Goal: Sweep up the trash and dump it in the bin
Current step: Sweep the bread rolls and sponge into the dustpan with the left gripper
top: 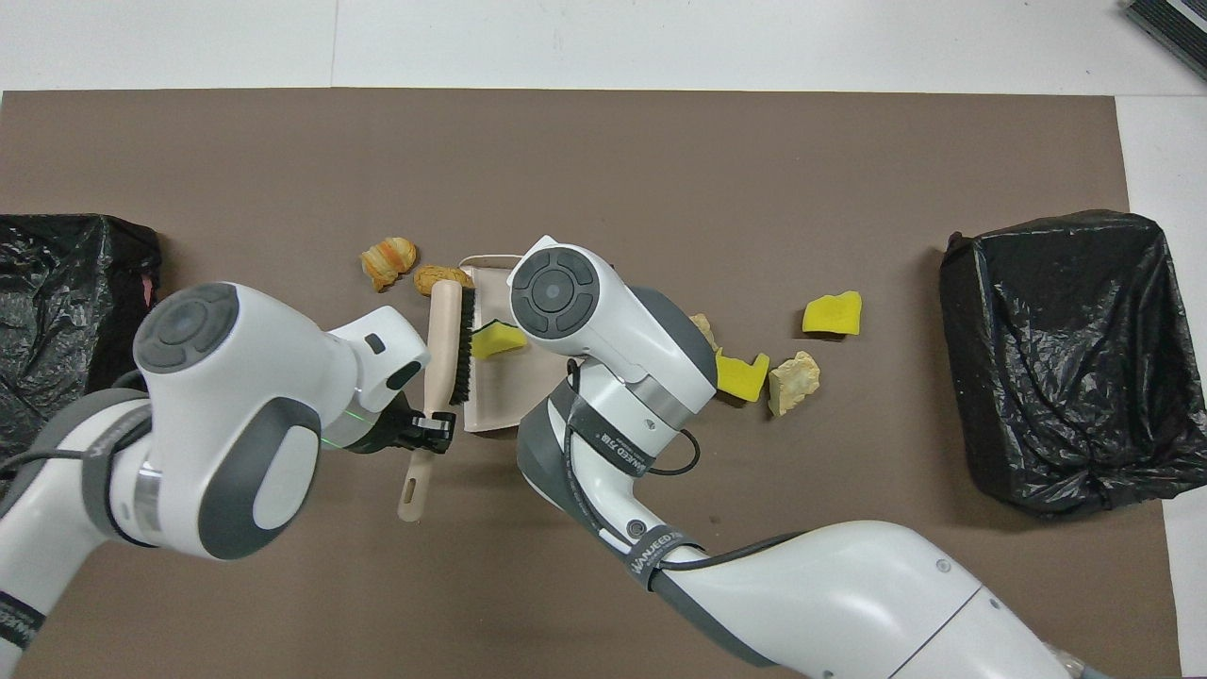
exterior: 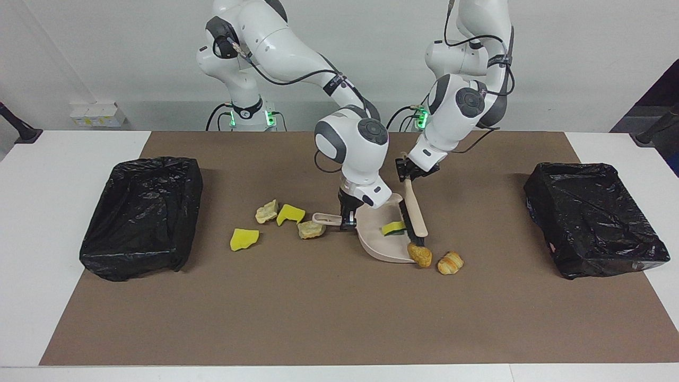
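While you watch both arms work at mid-table, here is the layout, biggest first:
Mat: you have a brown rectangular paper mat (exterior: 318, 318) covering the table.
Bins: two black bag-lined bins, one (exterior: 140, 215) at the right arm's end, one (exterior: 594, 225) at the left arm's end.
Dustpan: your right gripper (exterior: 347, 222) is pinching the handle of the beige plastic dustpan (exterior: 379, 241), which rests on the mat.
Brush: your left gripper (exterior: 411, 172) is clamped on the handle of the pale wooden black-bristled brush (exterior: 415, 212), bristles at the pan's mouth.
Trash in pan: one yellow sponge chunk with green backing (exterior: 393, 228) lies inside.
Trash at the pan's lip: a tan crusty lump (exterior: 420, 255) touches it; an orange striped lump (exterior: 450, 262) lies just beside.
Trash unswept: two yellow sponge pieces (exterior: 244, 239) (exterior: 290, 214) and two pale crusts (exterior: 267, 211) (exterior: 311, 229) lie beside the pan's handle, toward the right arm's end.
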Controlling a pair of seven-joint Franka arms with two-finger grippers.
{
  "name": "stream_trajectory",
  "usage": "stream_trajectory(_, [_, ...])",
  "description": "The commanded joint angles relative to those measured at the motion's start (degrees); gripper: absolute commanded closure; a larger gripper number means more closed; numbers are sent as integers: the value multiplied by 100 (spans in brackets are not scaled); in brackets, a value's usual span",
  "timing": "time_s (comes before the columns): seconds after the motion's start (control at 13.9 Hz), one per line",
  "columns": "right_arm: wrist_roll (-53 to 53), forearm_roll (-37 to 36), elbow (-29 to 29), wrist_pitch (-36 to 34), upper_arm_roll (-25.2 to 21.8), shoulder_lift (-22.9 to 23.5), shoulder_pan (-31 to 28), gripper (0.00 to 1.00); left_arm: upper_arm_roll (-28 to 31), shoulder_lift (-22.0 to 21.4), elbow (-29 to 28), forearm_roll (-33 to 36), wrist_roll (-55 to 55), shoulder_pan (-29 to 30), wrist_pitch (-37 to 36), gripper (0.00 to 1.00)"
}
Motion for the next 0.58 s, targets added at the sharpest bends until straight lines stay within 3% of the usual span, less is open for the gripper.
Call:
stream_trajectory(0.0, [131,-44,12,84,54,11,-43,100,24,38,222,524,923,592,-311,100])
stream_trajectory(0.14, [131,-43,12,93,54,2,-43,100,24,230,493,1150,1346,1014,-127,100])
stream_trajectory(0.36, [428,-79,65,-196,46,-33,88,100,24,1073,1231,1897,1523,1402,-38,100])
stream_trajectory(0.5, [473,-96,65,-285,28,-41,123,100,24,1408,1452,1996,1559,1447,102,100])
